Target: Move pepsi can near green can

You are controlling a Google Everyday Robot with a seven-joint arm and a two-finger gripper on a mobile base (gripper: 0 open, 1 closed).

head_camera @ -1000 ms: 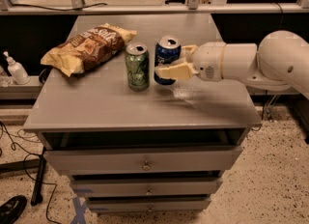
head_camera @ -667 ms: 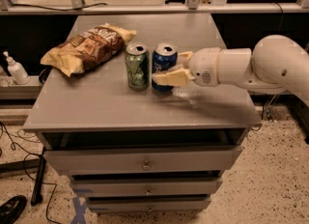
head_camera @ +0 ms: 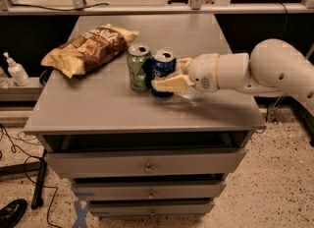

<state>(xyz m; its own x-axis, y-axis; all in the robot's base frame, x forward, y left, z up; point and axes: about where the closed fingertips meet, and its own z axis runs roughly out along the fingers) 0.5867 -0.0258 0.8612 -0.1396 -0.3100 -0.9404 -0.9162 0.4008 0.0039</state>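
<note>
Leftward and a little toward the front edge is where the pepsi can (head_camera: pixel 163 67) has travelled over the last second, carried by the gripper (head_camera: pixel 168 73) as the white arm (head_camera: pixel 274 70) reaches further across from the right. A second ago there was a clear gap between it and the green can (head_camera: pixel 139 70); now the two stand side by side, so close I cannot tell whether their walls touch. The green can has not shifted, and the crumpled chip bag (head_camera: pixel 91 47) lies behind and to its left as before.

For the task this looks like the placing all but made: blue can upright, right next to its green neighbour on the grey cabinet top (head_camera: pixel 122 109). Its base seems to be down at the surface, though the near finger hides part of it, so I would not swear to it.

As for the fingers (head_camera: pixel 171 82), they are opening around the pepsi can, one pale pad lying across its front face and the other behind it by the rim. What remains, I judge, is backing away to the right without nudging either can
</note>
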